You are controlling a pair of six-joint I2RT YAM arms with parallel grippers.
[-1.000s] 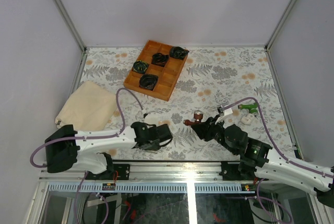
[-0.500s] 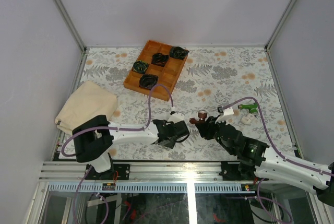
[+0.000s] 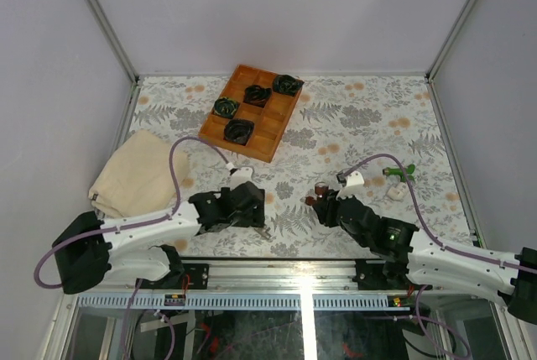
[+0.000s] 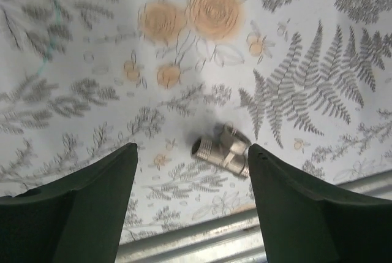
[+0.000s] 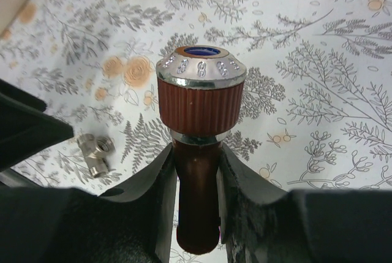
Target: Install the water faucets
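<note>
My right gripper (image 5: 197, 159) is shut on the stem of the dark red-brown water faucet (image 5: 197, 110), which stands upright with its ribbed, silver-rimmed knob on top. From above, that faucet (image 3: 320, 190) sits at the tip of the right gripper (image 3: 325, 206), near the table's front middle. The green faucet (image 3: 401, 172) lies on the table to the right. My left gripper (image 4: 193, 152) is open over the table. A silvery threaded tee fitting (image 4: 223, 151) lies loose just beyond its fingertips and also shows in the right wrist view (image 5: 97, 154).
A wooden tray (image 3: 270, 129) holding black-and-green coiled bundles (image 3: 239, 131) stands at the back centre-left. A folded cream cloth (image 3: 138, 174) lies at the left. A small white piece (image 3: 393, 195) rests near the green faucet. The metal front rail (image 4: 202, 238) runs close below the left gripper.
The left gripper's jaws have opened and that arm has drawn back to the left from the table's middle. The right gripper holds the red-brown faucet in almost the same spot.
</note>
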